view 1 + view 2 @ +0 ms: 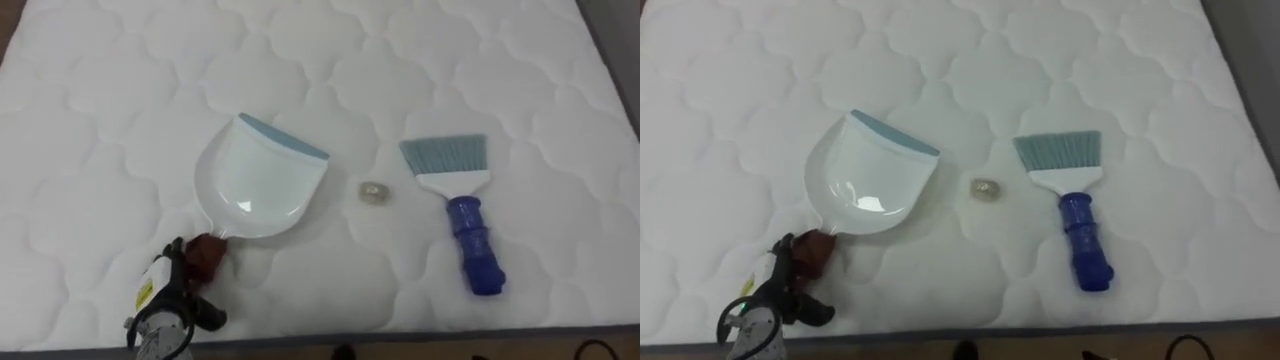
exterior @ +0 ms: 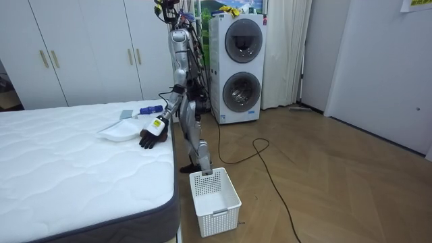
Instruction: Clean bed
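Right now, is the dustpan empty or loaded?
Empty: the dustpan shows a bare inside; the small scrap lies on the mattress between it and the brush.

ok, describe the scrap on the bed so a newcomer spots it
On the white quilted mattress, look between the white dustpan and the blue-handled brush. The scrap lies in that gap, touching neither. It is the smallest thing there, pale and roundish.

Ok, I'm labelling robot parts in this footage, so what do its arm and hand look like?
The left hand has black fingers and a dark palm. Its wrist is a pale, silver-white cylinder carrying a yellow label. In the room view the arm above it is silver-grey, slim and built of jointed segments.
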